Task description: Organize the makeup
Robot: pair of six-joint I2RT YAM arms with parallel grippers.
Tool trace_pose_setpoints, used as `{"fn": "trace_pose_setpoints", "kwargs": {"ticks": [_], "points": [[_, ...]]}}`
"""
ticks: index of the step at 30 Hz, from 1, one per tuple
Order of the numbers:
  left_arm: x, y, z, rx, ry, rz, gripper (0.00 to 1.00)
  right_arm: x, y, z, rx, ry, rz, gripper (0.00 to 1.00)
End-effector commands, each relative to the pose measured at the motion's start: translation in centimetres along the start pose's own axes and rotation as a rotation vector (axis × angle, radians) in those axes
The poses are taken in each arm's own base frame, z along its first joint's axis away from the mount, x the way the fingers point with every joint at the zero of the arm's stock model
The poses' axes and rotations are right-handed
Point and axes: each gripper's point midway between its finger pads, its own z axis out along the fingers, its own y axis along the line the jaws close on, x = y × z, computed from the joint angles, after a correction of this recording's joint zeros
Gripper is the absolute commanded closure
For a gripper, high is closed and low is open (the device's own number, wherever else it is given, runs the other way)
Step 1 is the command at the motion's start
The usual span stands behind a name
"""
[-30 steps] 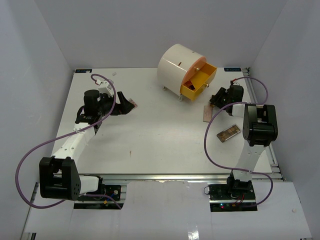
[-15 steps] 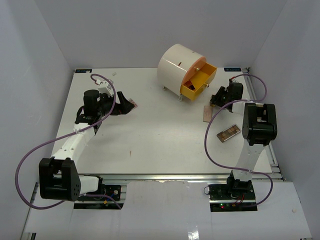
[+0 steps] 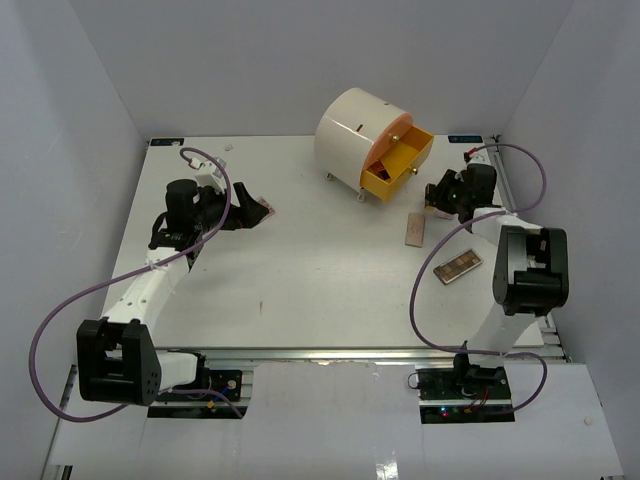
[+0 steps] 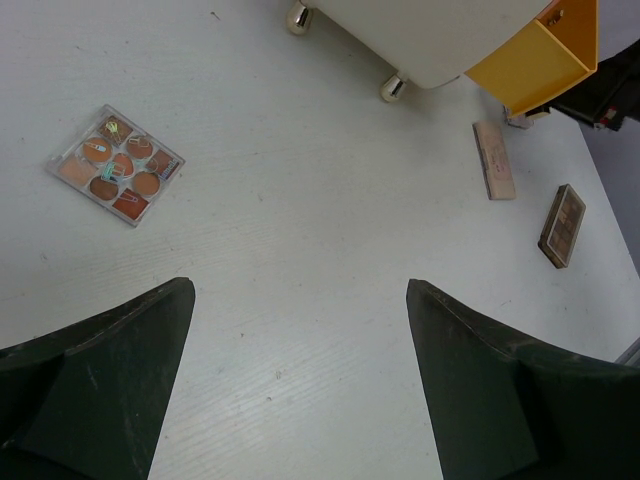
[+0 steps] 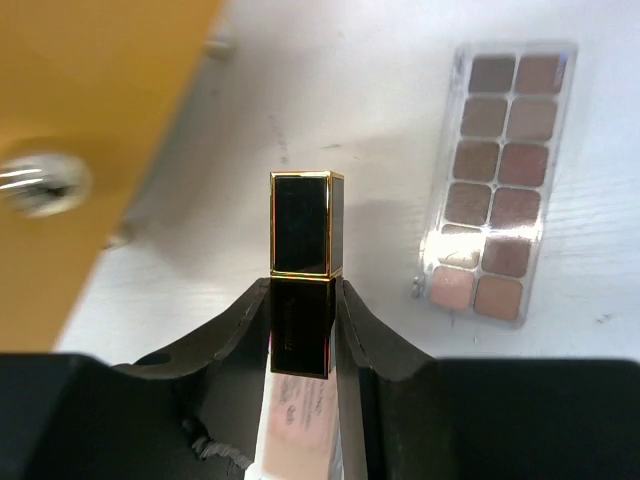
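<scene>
With right claw clenched on the lipstick just beside the drawer, lift above the drawer's wall, centre over it, lower, then let go. Left claw spread wide, empty.

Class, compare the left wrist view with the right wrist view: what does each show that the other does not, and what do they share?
Only the left wrist view: the round-pan palette, the cream drawer box with its metal feet, and the open left gripper. Only the right wrist view: the black-and-gold lipstick tube clamped between the fingers of the right gripper. Both: the yellow drawer, the white table, and seemingly the same pink case.
</scene>
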Motion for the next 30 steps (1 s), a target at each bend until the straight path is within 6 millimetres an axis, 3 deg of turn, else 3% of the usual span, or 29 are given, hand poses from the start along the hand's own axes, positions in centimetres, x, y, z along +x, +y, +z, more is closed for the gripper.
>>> {"fn": "trace_pose_setpoints", "kwargs": {"ticks": [1,8,13,16,19,26,30], "points": [[-2.5,-1.7,-1.0,0.043,-0.063,0.042,0.02,-6.2,3.8,-5.2,-0.103,-0.236,-0.124,0.80],[-2.5,-2.0,-1.1,0.053,-0.066,0.040,0.02,-7.9,6.9,-10.6,-0.189,-0.366,-0.171,0.82],[-2.4,-2.0,-1.0,0.054,-0.064,0.037,0.02,-10.8,9.9,-11.6,-0.278,-0.417,-0.218,0.82],[-2.4,-1.8,-1.0,0.046,-0.062,0.039,0.02,-12.2,10.9,-11.0,-0.299,-0.419,-0.195,0.82],[-2.3,-1.6,-1.0,0.040,-0.062,0.039,0.02,-12.9,13.9,-10.5,-0.365,-0.421,-0.172,0.81],[-2.1,-1.3,-0.8,0.029,-0.054,0.038,0.02,-12.5,16.2,-6.7,-0.414,-0.362,-0.004,0.77],[-2.1,-1.1,-0.8,0.016,-0.055,0.042,0.02,-12.8,16.0,-4.4,-0.391,-0.344,0.052,0.75]]}}
